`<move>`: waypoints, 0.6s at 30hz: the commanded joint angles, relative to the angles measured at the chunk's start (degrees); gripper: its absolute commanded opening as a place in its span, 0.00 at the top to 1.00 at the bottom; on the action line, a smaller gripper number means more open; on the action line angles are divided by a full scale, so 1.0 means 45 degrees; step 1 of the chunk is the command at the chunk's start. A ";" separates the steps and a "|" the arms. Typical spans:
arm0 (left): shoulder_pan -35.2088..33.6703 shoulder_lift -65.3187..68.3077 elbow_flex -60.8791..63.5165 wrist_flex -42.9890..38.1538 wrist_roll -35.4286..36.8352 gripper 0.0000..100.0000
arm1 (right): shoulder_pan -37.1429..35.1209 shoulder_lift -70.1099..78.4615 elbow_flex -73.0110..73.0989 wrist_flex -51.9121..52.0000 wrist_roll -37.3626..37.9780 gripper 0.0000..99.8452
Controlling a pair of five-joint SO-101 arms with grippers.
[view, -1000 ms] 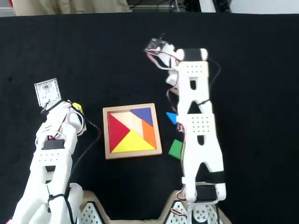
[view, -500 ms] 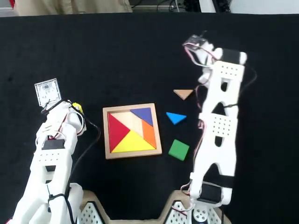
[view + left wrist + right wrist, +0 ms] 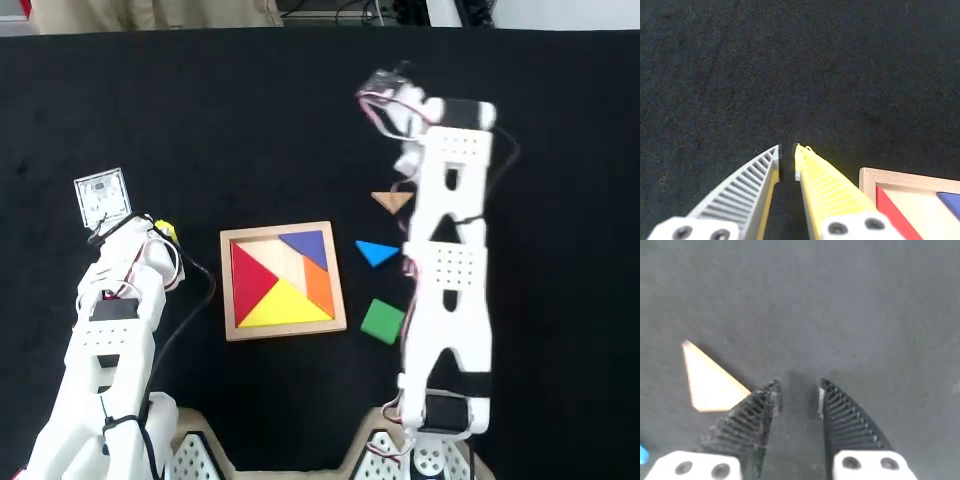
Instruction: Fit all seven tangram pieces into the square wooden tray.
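Tray (image 3: 288,329) holds four pieces. Tan triangle (image 3: 392,200), blue triangle (image 3: 375,252) and green square (image 3: 382,320) lie loose right of tray. Right gripper (image 3: 797,392) parted, empty, just beside tan triangle. Left gripper (image 3: 788,149) clenched, empty, left of tray.

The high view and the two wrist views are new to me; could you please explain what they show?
Two white robot arms stand side by side at a black table. The high view looks down from a fixed camera; each wrist view comes from a camera on one arm, looking along its gripper. The square wooden tray holds four coloured pieces. Three lie outside it, near the right arm: a tan triangle, a blue triangle and a green square. The left gripper is shut and empty beside the tray. The right gripper is open, just beside the tan triangle, holding nothing.
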 commanded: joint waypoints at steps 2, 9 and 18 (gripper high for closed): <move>0.0166 -0.0313 -0.0068 -0.0254 -0.0137 0.93 | -0.0293 -0.0615 -0.0537 0.0488 -0.0918 0.88; 0.0205 -0.0313 -0.0068 -0.0254 -0.0137 0.93 | -0.0117 -0.3038 0.1260 0.0547 -0.4161 0.98; 0.0225 -0.0313 -0.0068 -0.0254 -0.0137 0.93 | -0.0821 -0.9661 0.9856 0.0449 -0.4278 0.99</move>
